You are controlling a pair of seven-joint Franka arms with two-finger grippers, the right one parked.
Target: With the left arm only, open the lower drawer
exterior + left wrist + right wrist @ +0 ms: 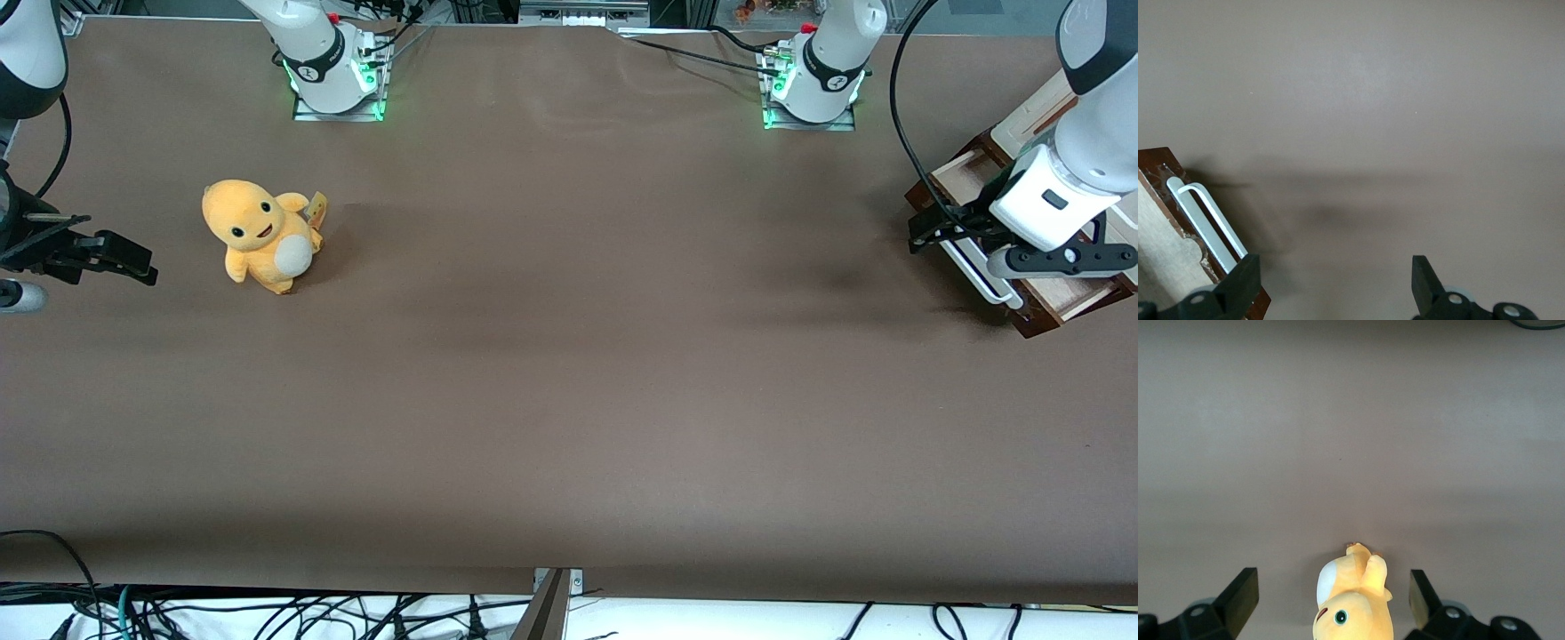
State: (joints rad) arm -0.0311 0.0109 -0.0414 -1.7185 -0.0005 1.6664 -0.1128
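Gripper [1331, 287] fingers spread wide, holding nothing, just beside lower drawer [1058, 298] handle [1208, 223]. Risk: closing off-centre w/ handle outside jaws; fingertip skids off bar, drawer stays put.

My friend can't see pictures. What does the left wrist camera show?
The left arm's end effector is open, its two black fingers spread wide above the brown table. One finger sits beside the silver bar handle of the dark-brown lower drawer, not gripping it.
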